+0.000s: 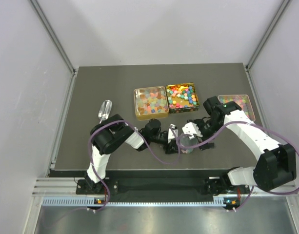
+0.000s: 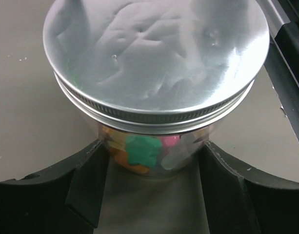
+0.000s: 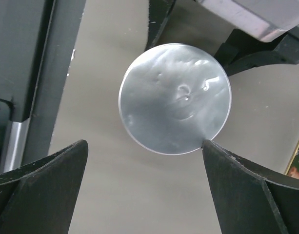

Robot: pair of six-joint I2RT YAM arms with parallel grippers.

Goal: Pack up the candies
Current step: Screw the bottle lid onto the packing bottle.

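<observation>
Reaching inward, both arms are seen from above meeting at a small jar (image 1: 187, 143); candies (image 1: 150, 101) lie in tins (image 1: 136, 103) behind. At the left wrist, the candy-filled jar is clamped by the left gripper (image 2: 151, 163). At the right wrist, the right gripper (image 3: 143, 146) is held spread wide over the silver lid (image 3: 174, 97).

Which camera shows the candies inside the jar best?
Left wrist: the candies show through the glass jar below the lid. Right wrist sees only the lid from above; top view shows the jar too small to make them out.

Shiny dented metal lid (image 2: 154, 53), clear glossy jar (image 2: 186, 148), matt black fingers (image 2: 86, 187), matt grey table (image 1: 100, 87)
</observation>
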